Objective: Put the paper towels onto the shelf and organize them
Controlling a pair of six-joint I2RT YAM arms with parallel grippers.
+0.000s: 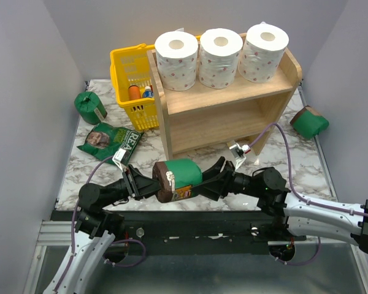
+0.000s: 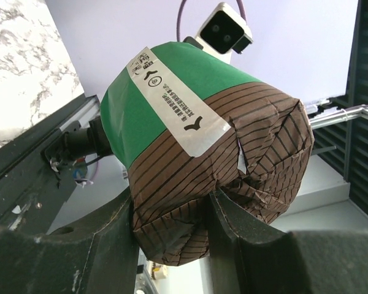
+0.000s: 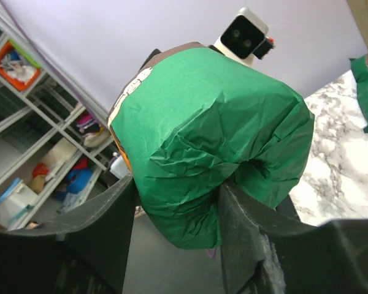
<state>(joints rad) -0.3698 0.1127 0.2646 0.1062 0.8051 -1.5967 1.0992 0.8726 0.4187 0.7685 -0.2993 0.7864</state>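
Green roll (image 1: 179,176) was held in front of shelf (image 1: 233,116), left pincer (image 1: 154,184) and right pincer (image 1: 207,179) each gripping an end. Three white rolls (image 1: 221,49) topped the shelf; two wrapped rolls (image 1: 89,106) flanked it on the surface (image 1: 331,177), unplaced.

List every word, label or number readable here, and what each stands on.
"REA": white letters on the flat green bag; the rest is unclear.
White sticker on the green-wrapped paper towel roll with one brown end: print too small to read.
Orange label on the same roll: blurred.
Bottles in the yellow plastic basket: labels too small to read.
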